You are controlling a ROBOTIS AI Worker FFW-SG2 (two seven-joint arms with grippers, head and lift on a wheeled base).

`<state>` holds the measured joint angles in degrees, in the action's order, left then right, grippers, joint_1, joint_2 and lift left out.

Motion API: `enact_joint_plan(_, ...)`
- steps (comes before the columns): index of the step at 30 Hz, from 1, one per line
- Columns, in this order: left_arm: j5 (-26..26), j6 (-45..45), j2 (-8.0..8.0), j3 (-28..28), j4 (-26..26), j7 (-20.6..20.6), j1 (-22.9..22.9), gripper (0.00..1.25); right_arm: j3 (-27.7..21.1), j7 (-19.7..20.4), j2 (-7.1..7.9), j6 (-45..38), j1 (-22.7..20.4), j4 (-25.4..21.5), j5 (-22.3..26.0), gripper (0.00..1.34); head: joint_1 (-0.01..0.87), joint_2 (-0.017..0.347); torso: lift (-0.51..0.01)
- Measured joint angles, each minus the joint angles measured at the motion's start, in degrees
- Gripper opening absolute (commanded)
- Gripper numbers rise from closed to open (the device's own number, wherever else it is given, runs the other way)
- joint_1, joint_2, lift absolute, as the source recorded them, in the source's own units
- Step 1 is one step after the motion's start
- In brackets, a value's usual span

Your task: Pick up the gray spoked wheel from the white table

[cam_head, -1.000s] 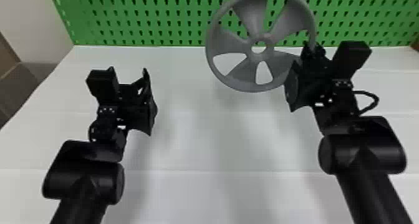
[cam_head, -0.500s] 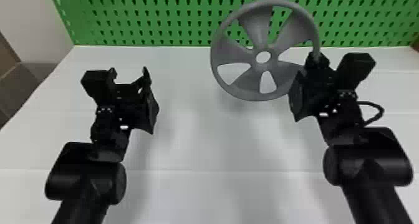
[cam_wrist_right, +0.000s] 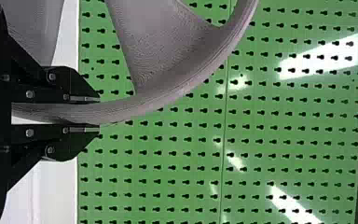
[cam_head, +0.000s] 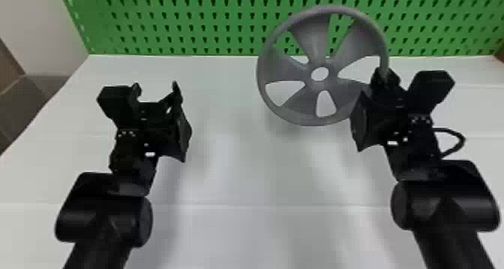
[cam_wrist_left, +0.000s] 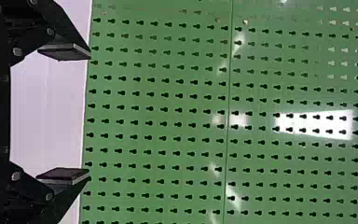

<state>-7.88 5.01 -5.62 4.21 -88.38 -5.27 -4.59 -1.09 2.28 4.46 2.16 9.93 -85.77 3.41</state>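
Being held up over the white table [cam_head: 240, 167], the gray spoked wheel [cam_head: 318, 86] is gripped near its right edge by the right gripper [cam_head: 386, 77]. In the right wrist view, the rim [cam_wrist_right: 121, 109] is pinched between two black fingers [cam_wrist_right: 84, 99], closed against it from either side. In the head view, a green pegboard [cam_head: 176, 21] is partly covered by the wheel and can be seen through the gaps between its spokes. The left gripper [cam_head: 155, 89] is held over the table, well apart from the wheel, with its fingers spread open. A curved black cable [cam_head: 463, 139] can be seen beside the right wrist.
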Motion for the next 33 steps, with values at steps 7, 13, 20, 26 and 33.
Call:
enact_joint_plan(7,0.2,0.0,0.0,0.1,0.0,0.0,0.0,0.88,0.1,0.0,-0.06,0.0,0.0,0.0,0.1,0.1,0.782,0.057,-0.097)
enact_joint_plan(13,0.2,0.0,0.0,0.1,0.0,0.0,0.0,0.88,0.1,0.0,-0.04,-0.3,-0.1,0.0,0.3,0.1,0.782,0.057,-0.097)
enact_joint_plan(20,0.4,0.0,0.0,0.0,0.0,0.0,0.0,0.88,0.3,0.0,0.16,-0.7,-0.2,0.0,0.5,0.1,0.782,0.057,-0.097)
enact_joint_plan(26,0.6,-0.1,0.0,-0.1,0.0,0.0,0.0,0.88,0.4,0.0,0.2,-0.9,-0.1,0.0,0.5,0.1,0.782,0.057,-0.097)
enact_joint_plan(33,0.8,-0.1,0.0,0.0,0.0,0.0,0.0,0.88,0.6,0.0,0.28,-1.3,0.0,0.0,0.6,0.1,0.782,0.057,-0.097)
